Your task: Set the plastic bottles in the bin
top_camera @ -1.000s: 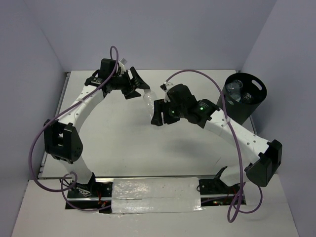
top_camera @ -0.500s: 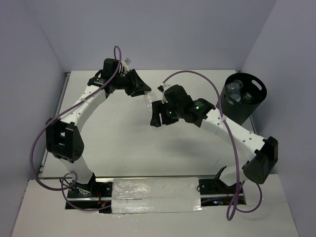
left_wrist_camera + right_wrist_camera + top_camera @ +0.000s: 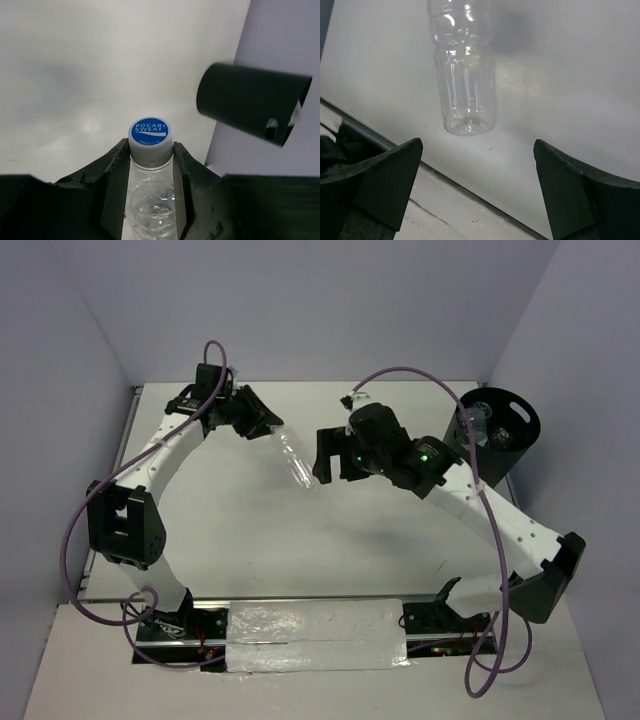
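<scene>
A clear plastic bottle [image 3: 292,460] with a blue-and-white cap [image 3: 149,132] hangs from my left gripper [image 3: 262,423], which is shut on its cap. In the left wrist view its body [image 3: 150,200] runs down between the fingers [image 3: 112,170]. My right gripper [image 3: 325,455] stands wide open just right of it, nothing between its fingers [image 3: 385,185]; the bottle's base [image 3: 466,120] shows ahead of them. The black bin [image 3: 492,468] stands at the far right, with clear bottles [image 3: 477,423] inside.
Purple cables loop over both arms. The bin [image 3: 245,102] sits against the right wall. The white table's [image 3: 250,530] front rail with taped strip [image 3: 315,635] lies near the arm bases.
My right gripper opened, let go of the bottle and drew back to the right. My left gripper shut on the bottle's cap and shifted left with it.
</scene>
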Robot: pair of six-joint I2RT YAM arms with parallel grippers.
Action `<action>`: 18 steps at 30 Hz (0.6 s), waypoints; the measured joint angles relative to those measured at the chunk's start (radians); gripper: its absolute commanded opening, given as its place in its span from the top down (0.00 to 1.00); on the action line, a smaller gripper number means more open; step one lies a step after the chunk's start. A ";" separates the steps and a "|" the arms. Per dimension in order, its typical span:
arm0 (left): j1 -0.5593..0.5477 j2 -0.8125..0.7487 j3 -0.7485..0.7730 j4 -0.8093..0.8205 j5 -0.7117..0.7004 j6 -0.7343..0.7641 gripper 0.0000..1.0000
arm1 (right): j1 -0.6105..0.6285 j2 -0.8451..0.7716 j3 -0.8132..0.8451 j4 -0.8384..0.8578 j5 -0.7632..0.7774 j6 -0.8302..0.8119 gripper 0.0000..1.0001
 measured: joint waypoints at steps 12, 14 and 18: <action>0.152 -0.211 -0.381 0.189 0.016 -0.503 1.00 | -0.002 -0.360 -0.286 0.291 0.198 0.178 0.00; 0.152 -0.218 -0.415 0.220 0.034 -0.569 1.00 | -0.002 -0.360 -0.338 0.375 0.185 0.196 0.00; 0.151 -0.224 -0.427 0.240 0.040 -0.658 1.00 | 0.002 -0.303 -0.426 0.547 0.154 0.223 0.00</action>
